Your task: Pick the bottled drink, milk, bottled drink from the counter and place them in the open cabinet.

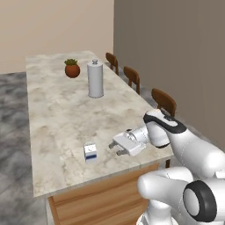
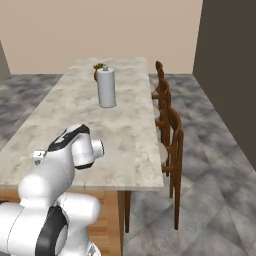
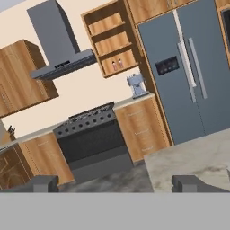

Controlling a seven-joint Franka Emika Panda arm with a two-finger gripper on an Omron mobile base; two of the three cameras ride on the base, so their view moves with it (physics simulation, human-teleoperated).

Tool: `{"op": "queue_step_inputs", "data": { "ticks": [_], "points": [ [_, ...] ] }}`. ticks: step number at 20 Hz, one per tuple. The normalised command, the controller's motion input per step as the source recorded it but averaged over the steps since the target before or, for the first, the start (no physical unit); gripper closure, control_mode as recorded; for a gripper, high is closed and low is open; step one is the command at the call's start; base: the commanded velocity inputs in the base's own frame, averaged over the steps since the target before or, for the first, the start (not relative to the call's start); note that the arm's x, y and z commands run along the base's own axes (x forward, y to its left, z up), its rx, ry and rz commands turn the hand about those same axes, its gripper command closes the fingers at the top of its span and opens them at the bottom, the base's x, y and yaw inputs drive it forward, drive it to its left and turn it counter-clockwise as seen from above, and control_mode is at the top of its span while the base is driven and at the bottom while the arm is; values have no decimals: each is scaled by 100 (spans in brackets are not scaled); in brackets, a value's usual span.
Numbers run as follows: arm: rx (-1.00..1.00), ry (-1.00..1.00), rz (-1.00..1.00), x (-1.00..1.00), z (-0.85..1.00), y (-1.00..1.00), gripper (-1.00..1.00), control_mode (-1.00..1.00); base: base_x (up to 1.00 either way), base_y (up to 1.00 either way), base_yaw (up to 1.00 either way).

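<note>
The milk (image 1: pixel 90 152), a small white carton with blue panels, stands upright near the front edge of the beige marble counter (image 1: pixel 57 114). My gripper (image 1: pixel 114 148) lies low over the counter just right of it, a short gap away and pointing left. It is open with nothing between its fingers. In the hand view the gripper (image 3: pixel 114 184) is tilted, its fingertips (image 3: pixel 42 183) wide apart. Across the room is the open cabinet (image 3: pixel 96 15). Two bottled drinks (image 3: pixel 114 66) stand side by side on its lowest shelf.
A tall grey canister (image 1: pixel 95 79) and a potted plant (image 1: pixel 72 69) stand farther back on the counter. Wooden chairs (image 2: pixel 170 130) line its right side. A grey hood (image 3: pixel 58 54), a stove (image 3: pixel 92 134), a mixer (image 3: pixel 136 85) and a fridge (image 3: pixel 188 67) line the far wall.
</note>
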Motion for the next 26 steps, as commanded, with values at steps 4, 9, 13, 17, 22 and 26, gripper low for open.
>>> {"op": "queue_step_inputs", "data": {
  "ticks": [4, 9, 13, 17, 22, 26],
  "points": [
    [-2, 0, -6, 3, -20, 15, -100, -100, 0, 0, 0],
    [-2, 0, -12, 1, -15, 6, -100, -100, 0, 0, 0],
    [-2, 0, -16, 4, -11, 3, -100, -100, 0, 0, 0],
    [-3, 0, -11, 6, -3, 11, -100, -100, 0, 0, 0],
    [-5, 1, 0, 0, -3, 18, -100, -100, 0, 0, 0],
    [-12, 4, 0, 0, -12, 32, -100, -100, 0, 0, 0]
  ]
}}
